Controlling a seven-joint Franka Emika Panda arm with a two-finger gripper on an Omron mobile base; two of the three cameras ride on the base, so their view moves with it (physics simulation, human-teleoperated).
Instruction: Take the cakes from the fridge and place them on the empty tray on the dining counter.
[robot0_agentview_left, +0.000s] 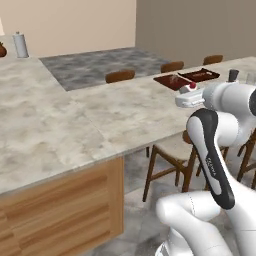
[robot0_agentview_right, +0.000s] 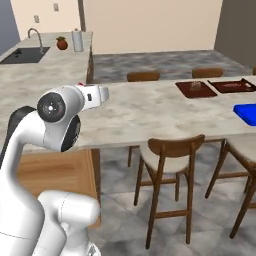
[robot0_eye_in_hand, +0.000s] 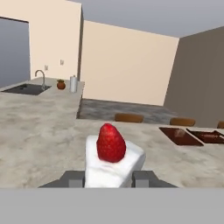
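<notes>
Gripper (robot0_eye_in_hand: 108, 179) clamped on the white cake slice (robot0_eye_in_hand: 111, 168), glossy red berry on top, carried above the dining counter (robot0_eye_in_hand: 39, 135). Best kept level and slow: soft wedge, narrow grip. Marbled grey top; flat blue tray (robot0_agentview_right: 247, 113) far right, nearer than two dark brown trays (robot0_agentview_right: 196, 89).

The white cake slice (robot0_eye_in_hand: 114, 164), topped with a red berry (robot0_eye_in_hand: 111, 142), sits upright between the two dark finger tips of the gripper (robot0_eye_in_hand: 108, 178), held above the near part of the light grey marble-like dining counter (robot0_eye_in_hand: 39, 140). The flat bright blue tray (robot0_agentview_right: 247, 113) lies to the right on that counter, its top bare, well apart from the slice.
</notes>
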